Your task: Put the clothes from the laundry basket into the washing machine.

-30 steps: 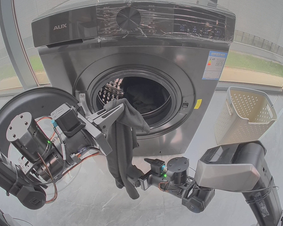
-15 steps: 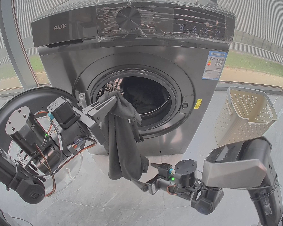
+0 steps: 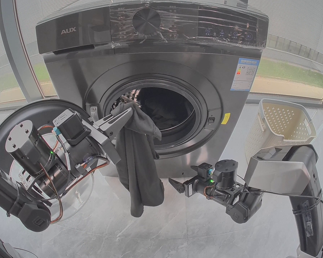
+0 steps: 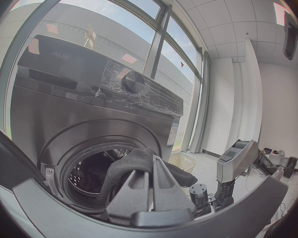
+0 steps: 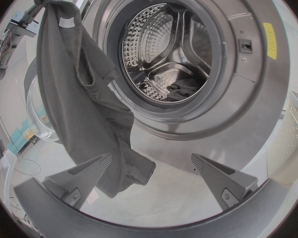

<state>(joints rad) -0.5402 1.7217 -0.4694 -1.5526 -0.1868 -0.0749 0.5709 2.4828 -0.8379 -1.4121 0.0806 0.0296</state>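
One washing machine (image 3: 150,61); one laundry basket (image 3: 280,133); two garments: hanging garment (image 3: 140,162), drum garment (image 5: 182,88); two grippers: left gripper (image 3: 129,112), right gripper (image 5: 149,156).

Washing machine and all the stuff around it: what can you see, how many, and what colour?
washing machine: one, dark grey, straight ahead
door: one, dark grey, swung open on the left
hanging garment: one, dark grey, dangling before the opening
garment in drum: one, dark, at the bottom
laundry basket: one, cream, on the floor right of the machine
left tool: grey, shut on the hanging garment's top
right tool: grey, open, low before the machine
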